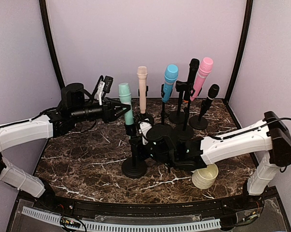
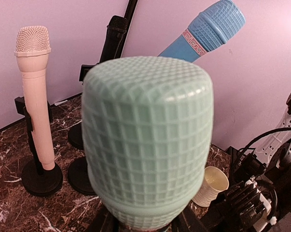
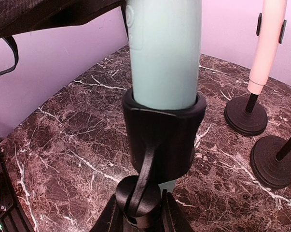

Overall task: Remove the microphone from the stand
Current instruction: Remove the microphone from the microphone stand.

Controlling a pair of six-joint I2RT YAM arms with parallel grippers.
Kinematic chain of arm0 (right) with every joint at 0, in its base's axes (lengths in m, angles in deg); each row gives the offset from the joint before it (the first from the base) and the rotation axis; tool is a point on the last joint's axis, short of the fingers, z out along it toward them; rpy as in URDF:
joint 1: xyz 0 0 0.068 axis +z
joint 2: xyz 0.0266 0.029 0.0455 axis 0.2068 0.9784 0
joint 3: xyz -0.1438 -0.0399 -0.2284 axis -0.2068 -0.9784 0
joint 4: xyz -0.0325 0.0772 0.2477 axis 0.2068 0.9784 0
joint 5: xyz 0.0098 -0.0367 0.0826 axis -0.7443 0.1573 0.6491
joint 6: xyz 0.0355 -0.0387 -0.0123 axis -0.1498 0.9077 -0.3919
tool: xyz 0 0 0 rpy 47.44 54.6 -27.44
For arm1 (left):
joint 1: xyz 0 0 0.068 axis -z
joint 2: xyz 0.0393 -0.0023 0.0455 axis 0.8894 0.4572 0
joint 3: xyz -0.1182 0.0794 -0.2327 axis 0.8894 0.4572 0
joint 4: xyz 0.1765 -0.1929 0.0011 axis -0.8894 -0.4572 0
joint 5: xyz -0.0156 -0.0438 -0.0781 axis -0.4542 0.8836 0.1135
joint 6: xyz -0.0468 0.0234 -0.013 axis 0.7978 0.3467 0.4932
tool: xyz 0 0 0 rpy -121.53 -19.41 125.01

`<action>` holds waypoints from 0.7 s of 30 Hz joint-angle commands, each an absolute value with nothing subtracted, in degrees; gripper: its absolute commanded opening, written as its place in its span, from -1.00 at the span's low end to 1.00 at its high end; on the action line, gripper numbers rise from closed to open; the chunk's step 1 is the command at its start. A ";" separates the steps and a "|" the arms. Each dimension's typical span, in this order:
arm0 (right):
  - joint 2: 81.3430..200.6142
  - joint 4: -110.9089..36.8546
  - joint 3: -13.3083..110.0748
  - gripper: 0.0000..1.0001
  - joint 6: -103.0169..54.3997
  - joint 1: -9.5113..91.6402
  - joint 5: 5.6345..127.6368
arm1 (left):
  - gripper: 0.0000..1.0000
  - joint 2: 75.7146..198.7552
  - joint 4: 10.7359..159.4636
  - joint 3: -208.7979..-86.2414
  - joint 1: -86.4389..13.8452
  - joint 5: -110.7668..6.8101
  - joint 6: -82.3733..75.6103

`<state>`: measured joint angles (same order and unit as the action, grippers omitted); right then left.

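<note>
Left claw (image 1: 127,111), arm outstretched, grips microphone (image 1: 124,92).

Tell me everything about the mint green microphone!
The mint green microphone looks like plastic, with a rounded head moulded in a grid pattern and a smooth round handle. It stands nearly upright, its lower end pushed into a black clip on a black stand near the front of the marble table. The left gripper is closed around its handle; the right gripper pinches the stand below the clip.
</note>
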<state>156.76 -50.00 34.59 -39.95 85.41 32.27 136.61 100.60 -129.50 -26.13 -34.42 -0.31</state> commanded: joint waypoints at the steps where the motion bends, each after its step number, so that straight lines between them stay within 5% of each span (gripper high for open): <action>1: 160.20 -39.07 32.22 -1.00 -43.75 85.90 34.74 | -1.00 131.91 111.66 -132.52 -26.65 -37.34 0.99; 21: 163.06 -38.33 30.58 -1.00 -44.05 87.08 36.38 | -1.00 131.50 109.80 -135.64 -26.64 -39.85 0.30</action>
<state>159.05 -50.99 34.48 -39.86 85.58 32.23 136.61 97.39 -129.72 -25.96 -36.43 -1.25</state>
